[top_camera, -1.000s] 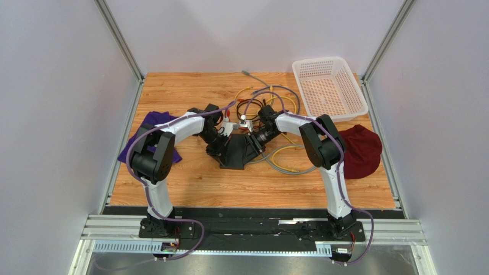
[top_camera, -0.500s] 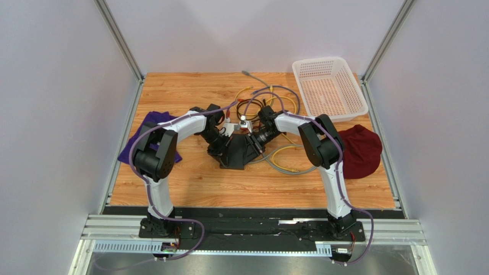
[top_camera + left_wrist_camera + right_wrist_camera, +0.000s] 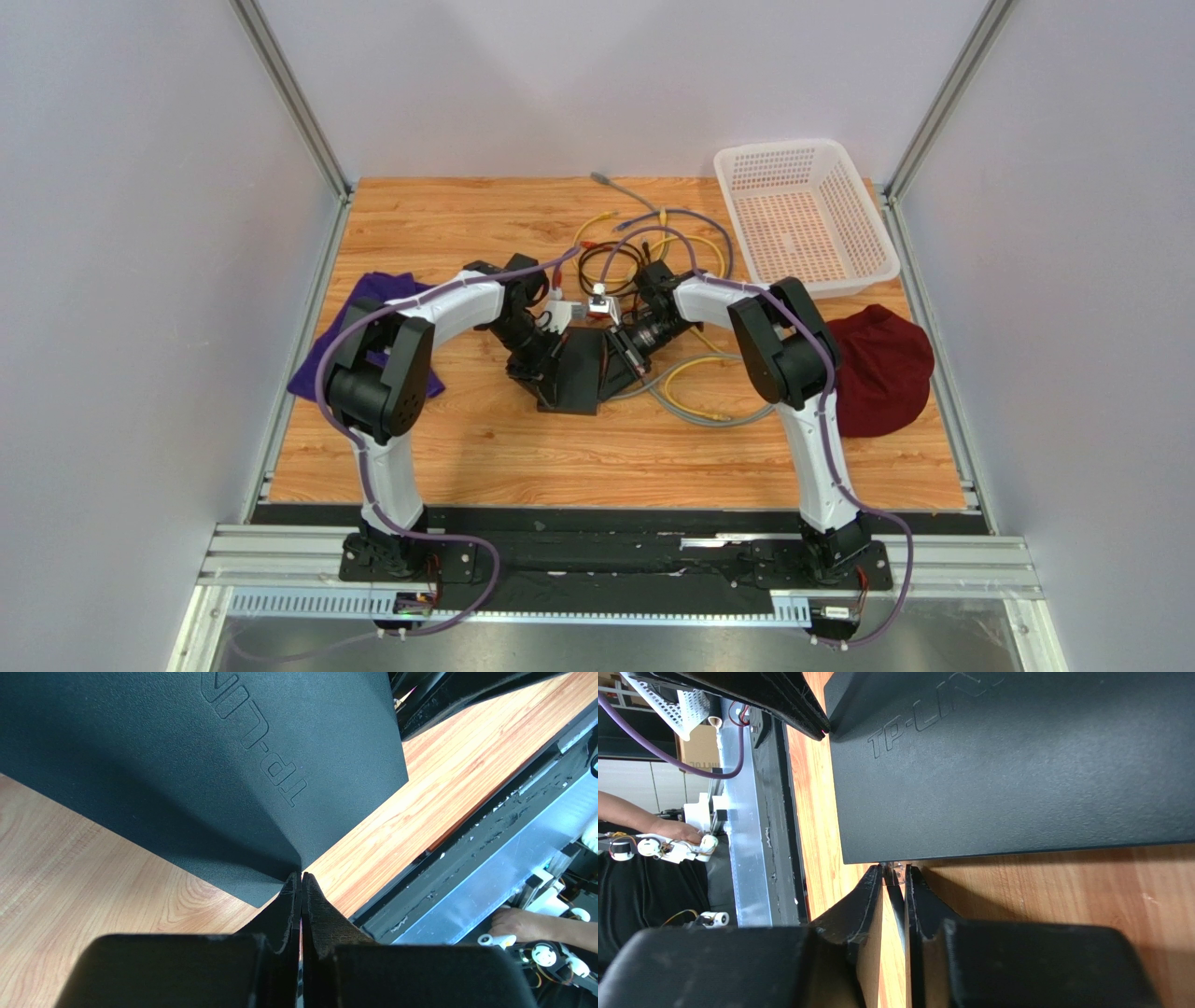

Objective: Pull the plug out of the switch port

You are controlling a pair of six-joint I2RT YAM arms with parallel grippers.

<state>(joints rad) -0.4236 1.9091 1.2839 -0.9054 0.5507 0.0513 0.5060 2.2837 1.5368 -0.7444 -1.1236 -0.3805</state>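
Now | switch (image 3: 572, 371) at middle of table (image 3: 463, 448) | left gripper (image 3: 302, 882) closed, tips on switch corner | right gripper (image 3: 896, 878) narrow around plug (image 3: 895, 869) at switch edge | risk: switch may drag along, since only 1 corner is braced.

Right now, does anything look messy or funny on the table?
The cables lie in a messy tangle behind the switch, which sits about square to the table's edge. Nothing looks spilled or broken.
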